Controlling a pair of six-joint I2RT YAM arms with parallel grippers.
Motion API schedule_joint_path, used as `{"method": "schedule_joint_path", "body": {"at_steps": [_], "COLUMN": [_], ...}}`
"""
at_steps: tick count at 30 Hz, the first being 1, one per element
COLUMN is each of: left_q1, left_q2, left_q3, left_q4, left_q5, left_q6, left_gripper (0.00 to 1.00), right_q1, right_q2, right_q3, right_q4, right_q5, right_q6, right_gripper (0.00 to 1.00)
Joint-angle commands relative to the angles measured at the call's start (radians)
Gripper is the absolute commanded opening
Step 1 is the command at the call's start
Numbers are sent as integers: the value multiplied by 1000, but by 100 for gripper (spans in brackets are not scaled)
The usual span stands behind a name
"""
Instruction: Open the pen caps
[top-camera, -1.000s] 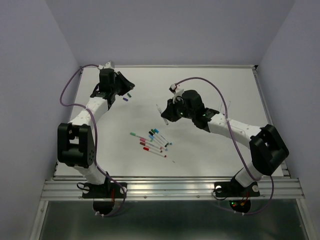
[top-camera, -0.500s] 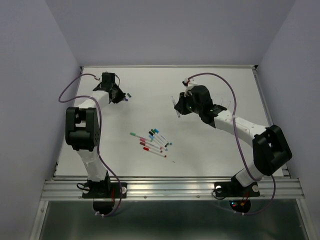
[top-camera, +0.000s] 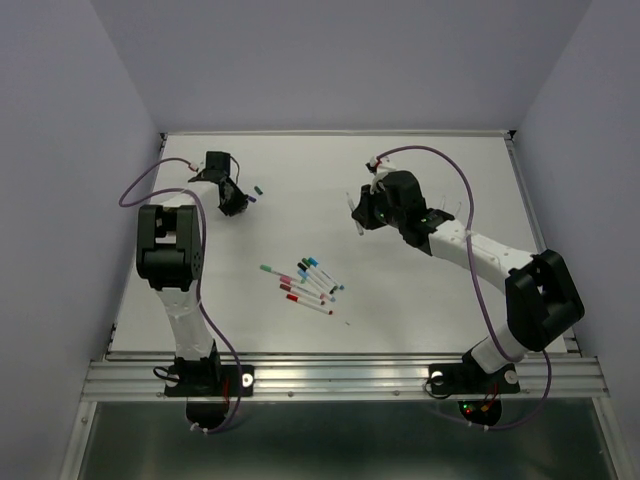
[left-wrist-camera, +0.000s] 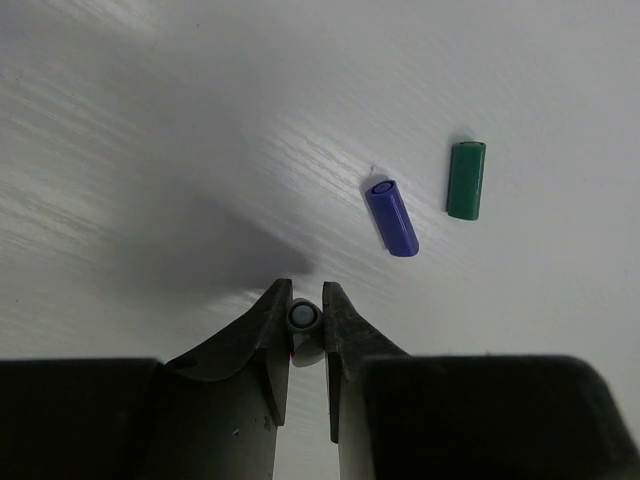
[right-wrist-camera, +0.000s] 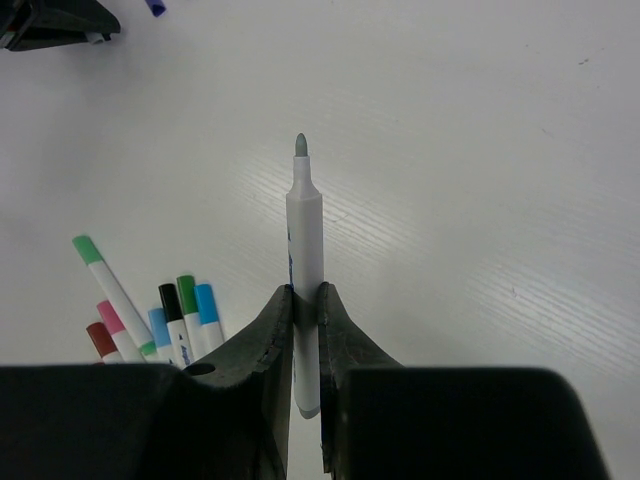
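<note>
now left gripper, far-left of the pen pile, pinches a grey cap; right gripper, far-right, clamps an uncapped pen.

The left arm and right arm are made of white links, black joints, purple cables; the left gripper seems black.

Right end effector clamps uncapped white pen, tip pointing away; capped pens clustered lower left.
</note>
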Motion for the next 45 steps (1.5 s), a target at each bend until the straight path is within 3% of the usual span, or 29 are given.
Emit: {"method": "schedule_joint_path", "body": {"at_steps": [1, 8, 10, 14, 26, 33, 37, 39, 45], "left_q1": [4, 4, 6, 4, 4, 4, 4, 4, 4], "left_q2": [6, 23, 31, 33, -33, -299, -418, -454, -484], "left_q3": [50, 69, 78, 79, 63, -23, -80, -89, -103], "left_q4": [-14, -23, -32, -31, -38, -15, 9, 18, 43], "left_q5": [-21, -20, -20, -14, -3, -15, -31, -8, 68], "left_q6": [-8, -5, -5, -6, 9, 14, 33, 63, 92], "left_gripper": [27, 29, 36, 40, 44, 63, 90, 96, 99], "right_q1": [-6, -6, -6, -6, -24, -167, -329, -401, -542], "right_q2": [-6, -1, -4, -4, -12, -61, -69, -61, 15], "right_q3": [13, 16, 16, 16, 24, -2, -23, -39, -36], "right_q4": [7, 4, 4, 4, -45, -94, -138, -149, -160], "right_q5": [13, 19, 21, 24, 85, 238, 301, 338, 435], "right_q6": [-19, -21, -22, -22, -15, 50, 85, 105, 143], "right_gripper": [1, 1, 1, 1, 1, 1, 1, 1, 1]}}
